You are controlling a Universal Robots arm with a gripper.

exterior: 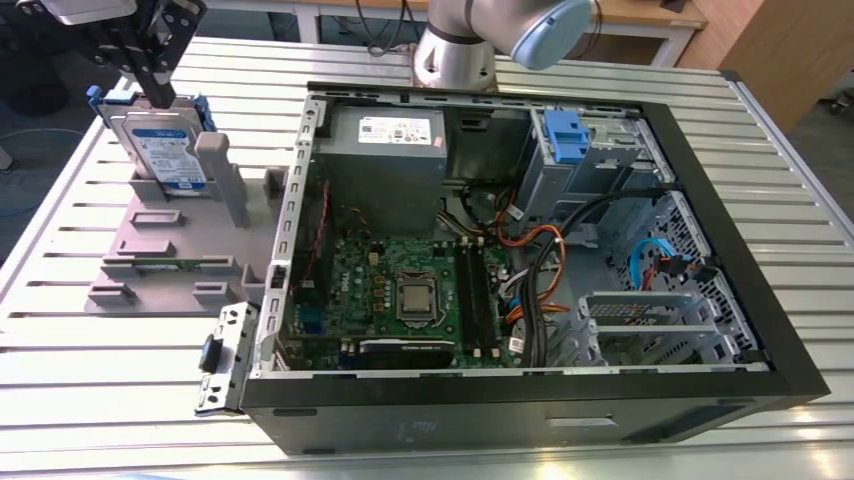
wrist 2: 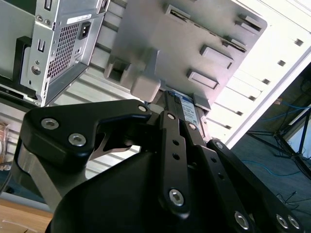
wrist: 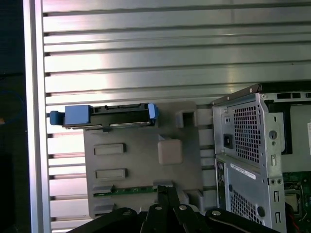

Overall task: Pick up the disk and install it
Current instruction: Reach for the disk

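The pincer (exterior: 163, 98) hangs in the upper left of the exterior view, its black fingers drawn together with nothing between them. In the first wrist view the pincer (wrist: 165, 188) has its tips meeting over the near edge of the grey stand (wrist: 141, 174), apart from the disk (wrist: 116, 116). In the second wrist view the pincer (wrist 2: 177, 121) lines up with the disk (wrist 2: 187, 109) lying beyond it.

The disk (exterior: 167, 150) stands upright on its edge in the grey stand (exterior: 174, 250), directly under the pincer in the exterior view. Its white-and-blue label faces the camera and the blue carrier bracket (exterior: 198, 105) frames its top. Whether the fingertips touch that top edge cannot be told from the exterior view. A tall grey post (exterior: 220, 165) of the stand rises just beside the disk, on the exterior view's right.

Further right sits the open computer case (exterior: 534, 400), its metal side wall (exterior: 300, 200) standing between the stand and the interior. Inside it, the grey power supply box (exterior: 387, 150) fills the upper left corner. The silver drive cage (exterior: 547, 180) with its blue tab sits just beside that box, in the upper right. The green motherboard (exterior: 414, 290) lies below, and orange and black cables (exterior: 534, 250) are bunched under the cage.

A loose metal bracket (exterior: 224, 350) leans against the case's lower left corner. Everything rests on a slatted metal worktop (exterior: 107, 400). The arm's base (exterior: 461, 50) rises behind the case at top centre.
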